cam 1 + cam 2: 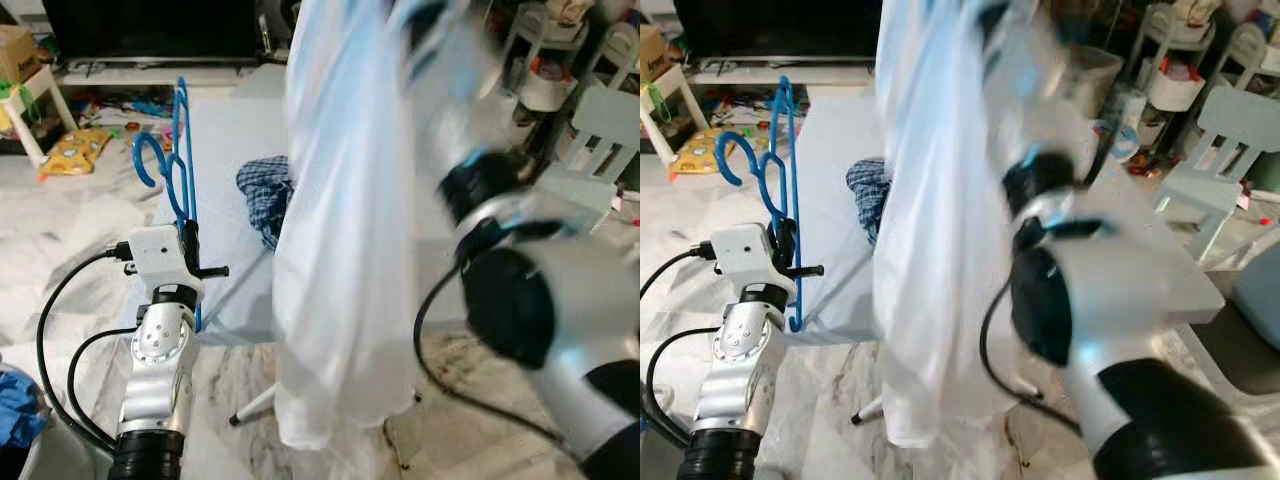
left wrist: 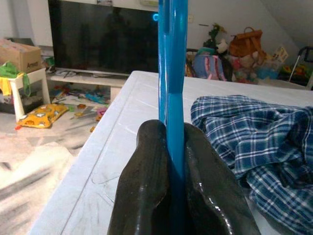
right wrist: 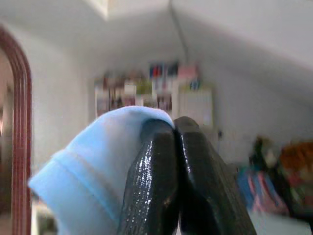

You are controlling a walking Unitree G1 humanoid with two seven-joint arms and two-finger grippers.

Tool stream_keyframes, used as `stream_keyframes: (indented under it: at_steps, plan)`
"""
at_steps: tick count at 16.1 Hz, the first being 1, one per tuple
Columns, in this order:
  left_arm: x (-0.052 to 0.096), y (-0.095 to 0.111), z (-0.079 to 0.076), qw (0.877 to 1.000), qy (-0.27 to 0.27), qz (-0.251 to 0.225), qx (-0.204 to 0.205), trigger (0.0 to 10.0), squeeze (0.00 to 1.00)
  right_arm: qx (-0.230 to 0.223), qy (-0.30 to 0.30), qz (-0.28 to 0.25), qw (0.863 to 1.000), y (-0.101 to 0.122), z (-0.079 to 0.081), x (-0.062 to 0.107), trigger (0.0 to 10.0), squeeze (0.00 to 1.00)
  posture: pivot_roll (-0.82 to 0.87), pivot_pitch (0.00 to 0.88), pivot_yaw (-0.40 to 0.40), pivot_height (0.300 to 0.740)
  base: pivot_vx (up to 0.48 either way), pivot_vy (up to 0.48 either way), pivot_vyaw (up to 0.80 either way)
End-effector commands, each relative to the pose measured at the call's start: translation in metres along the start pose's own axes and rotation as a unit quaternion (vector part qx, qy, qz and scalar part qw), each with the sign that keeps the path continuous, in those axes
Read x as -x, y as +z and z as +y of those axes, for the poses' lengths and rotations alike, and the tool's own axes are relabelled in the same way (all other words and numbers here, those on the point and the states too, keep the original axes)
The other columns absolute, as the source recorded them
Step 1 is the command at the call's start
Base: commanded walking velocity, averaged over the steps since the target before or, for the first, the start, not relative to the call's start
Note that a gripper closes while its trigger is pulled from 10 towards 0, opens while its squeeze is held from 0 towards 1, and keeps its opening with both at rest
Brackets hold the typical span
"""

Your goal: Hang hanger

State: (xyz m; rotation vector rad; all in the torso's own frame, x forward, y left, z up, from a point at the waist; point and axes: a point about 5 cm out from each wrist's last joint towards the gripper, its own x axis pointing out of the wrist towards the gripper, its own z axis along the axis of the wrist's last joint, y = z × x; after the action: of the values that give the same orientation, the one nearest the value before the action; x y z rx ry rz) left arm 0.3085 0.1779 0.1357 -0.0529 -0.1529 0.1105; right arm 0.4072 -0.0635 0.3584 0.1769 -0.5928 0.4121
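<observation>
Left gripper [image 2: 176, 161] pinches the blue hanger [image 1: 178, 160], which stands upright from its fingers over the near edge of a white table [image 1: 235, 130]. Just beyond it on the table lies a checked shirt [image 2: 259, 142]. Right gripper [image 3: 176, 147], raised high, seems clamped on a pale blue garment [image 1: 340, 220] hanging below it, though blur softens the view.

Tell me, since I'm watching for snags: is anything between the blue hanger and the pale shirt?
Yes, the checked shirt on the table. The left gripper holds the hanger upright above the table; the right gripper holds the pale shirt up beside it.
</observation>
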Motion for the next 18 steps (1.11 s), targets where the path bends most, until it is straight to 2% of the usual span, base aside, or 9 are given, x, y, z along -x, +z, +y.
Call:
stream_keyframes:
  at_steps: [1, 3, 6, 7, 8, 9, 13, 14, 18]
  plan:
    - [0.006, -0.016, -0.003, 0.999, -0.001, 0.035, -0.002, 10.0, 0.0, 0.032, 0.0, 0.058, 0.998, -0.029, 0.0, 0.014, 0.0, 0.0, -0.08, 0.0, -0.088, 0.74, 0.0, 0.0, 0.0]
    - [0.006, -0.016, -0.005, 0.999, -0.004, 0.035, 0.0, 10.0, 0.0, 0.072, 0.004, 0.144, 0.987, -0.066, -0.001, 0.036, 0.0, 0.0, -0.08, 0.0, -0.09, 0.74, 0.0, 0.0, 0.0]
    - [0.008, -0.02, -0.007, 0.999, -0.014, 0.042, 0.009, 10.0, 0.0, 0.114, 0.037, 0.266, 0.957, -0.11, -0.008, 0.072, 0.0, 0.0, -0.08, 0.0, -0.091, 0.74, 0.0, 0.0, 0.0]
    - [0.009, -0.021, -0.008, 0.999, -0.018, 0.045, 0.01, 10.0, 0.0, 0.129, 0.053, 0.311, 0.94, -0.121, -0.012, 0.083, 5.3, 0.0, -0.08, 0.0, -0.091, 0.74, 0.0, 0.0, 0.0]
    - [0.01, -0.023, -0.009, 0.998, -0.023, 0.051, 0.012, 10.0, 0.0, 0.146, 0.084, 0.367, 0.915, -0.134, -0.016, 0.098, 10.0, 0.0, -0.09, 0.0, -0.089, 0.74, 0.0, 0.0, 0.0]
    - [0.01, -0.024, -0.01, 0.998, -0.028, 0.055, 0.013, 10.0, 0.0, 0.134, 0.083, 0.377, 0.913, -0.137, -0.023, 0.105, 10.0, 1.0, -0.09, 0.0, -0.087, 0.74, 0.0, 0.0, 0.0]
    - [0.013, -0.025, -0.011, 0.997, -0.048, 0.061, 0.012, 10.0, 0.0, 0.103, 0.082, 0.36, 0.924, -0.127, -0.049, 0.114, 10.0, 1.0, -0.1, 0.0, -0.063, 0.74, 0.0, 0.0, 0.0]
    - [0.015, -0.027, -0.01, 0.996, -0.058, 0.066, 0.007, 10.0, 0.0, 0.082, 0.082, 0.361, 0.926, -0.126, -0.057, 0.122, 10.0, 1.0, -0.11, 0.0, -0.055, 0.74, 0.0, 0.0, 0.0]
    - [0.013, -0.026, -0.006, 0.995, -0.071, 0.072, 0.003, 10.0, 0.0, 0.058, 0.09, 0.36, 0.927, -0.121, -0.071, 0.146, 10.0, 1.0, -0.12, 0.0, -0.023, 0.74, 0.0, 0.0, 0.0]
